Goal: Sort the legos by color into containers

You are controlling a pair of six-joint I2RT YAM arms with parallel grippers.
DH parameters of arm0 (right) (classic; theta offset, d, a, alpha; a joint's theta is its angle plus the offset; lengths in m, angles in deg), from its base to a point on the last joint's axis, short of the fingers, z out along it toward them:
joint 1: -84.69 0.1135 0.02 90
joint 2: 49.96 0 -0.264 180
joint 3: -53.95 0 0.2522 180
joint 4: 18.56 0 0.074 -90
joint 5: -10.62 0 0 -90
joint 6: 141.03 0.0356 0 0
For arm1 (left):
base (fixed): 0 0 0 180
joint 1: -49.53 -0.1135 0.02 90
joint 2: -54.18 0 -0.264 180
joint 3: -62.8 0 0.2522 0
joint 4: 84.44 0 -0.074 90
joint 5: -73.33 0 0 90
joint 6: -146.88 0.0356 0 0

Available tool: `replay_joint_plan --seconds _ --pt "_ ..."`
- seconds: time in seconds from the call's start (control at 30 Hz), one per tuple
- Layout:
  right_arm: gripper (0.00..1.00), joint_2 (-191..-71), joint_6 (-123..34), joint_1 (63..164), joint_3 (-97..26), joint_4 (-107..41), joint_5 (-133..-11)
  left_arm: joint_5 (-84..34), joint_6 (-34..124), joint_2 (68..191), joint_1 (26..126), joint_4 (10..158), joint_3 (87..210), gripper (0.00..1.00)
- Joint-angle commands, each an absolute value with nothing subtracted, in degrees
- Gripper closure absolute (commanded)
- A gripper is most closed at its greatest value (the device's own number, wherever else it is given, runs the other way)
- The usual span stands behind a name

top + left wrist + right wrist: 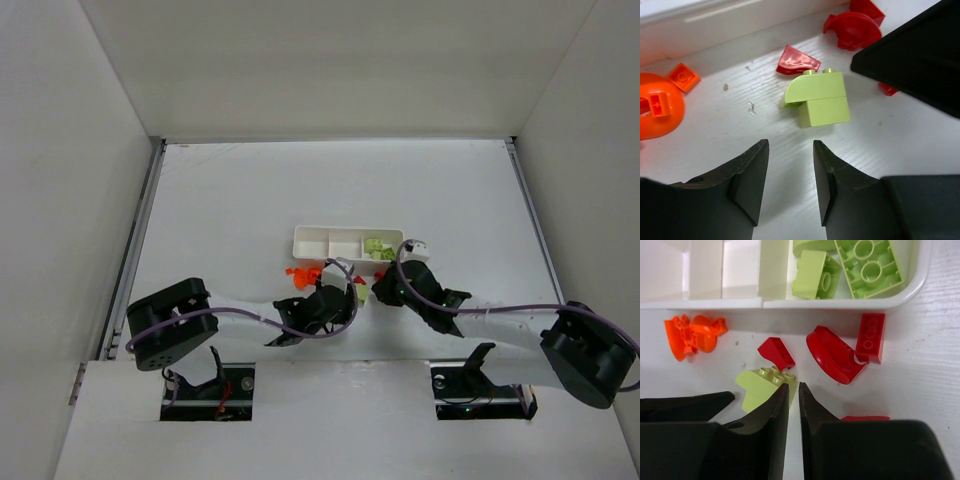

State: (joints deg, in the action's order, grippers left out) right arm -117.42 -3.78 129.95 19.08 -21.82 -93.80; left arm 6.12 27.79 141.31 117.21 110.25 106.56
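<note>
Just in front of the white tray (312,240) (815,304) lie loose legos. A yellow-green brick (820,100) (757,387) rests on the table between both grippers. Around it are a red wedge (797,61) (776,352), a red arch (832,357), a red brick (871,337) and orange pieces (660,107) (692,335). My left gripper (790,145) (347,297) is open and empty, a short way back from the yellow-green brick. My right gripper (793,386) (378,285) is shut with nothing in it, tips at that brick's right edge. Yellow-green bricks (870,265) lie in the tray's right compartment.
The tray's other two compartments (705,270) show white floors. A thin red piece (865,418) lies beside my right finger. The right gripper's dark body (915,55) crowds the space just right of the loose brick. White walls enclose the table on three sides.
</note>
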Motion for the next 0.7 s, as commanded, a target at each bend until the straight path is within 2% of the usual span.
replay_joint_plan --seconds 0.0,0.23,0.67 --pt "0.81 -120.1 -2.6 132.3 17.4 -20.6 -94.2 6.8 26.3 138.6 118.8 110.7 106.2 0.59" --pt "0.80 -124.2 -1.0 137.2 14.8 -20.5 -94.5 6.8 28.0 139.2 119.2 112.4 105.8 0.46" --pt "0.79 -115.8 -2.9 134.0 17.7 -25.1 -96.5 8.0 39.0 143.3 116.3 116.0 108.8 0.44"
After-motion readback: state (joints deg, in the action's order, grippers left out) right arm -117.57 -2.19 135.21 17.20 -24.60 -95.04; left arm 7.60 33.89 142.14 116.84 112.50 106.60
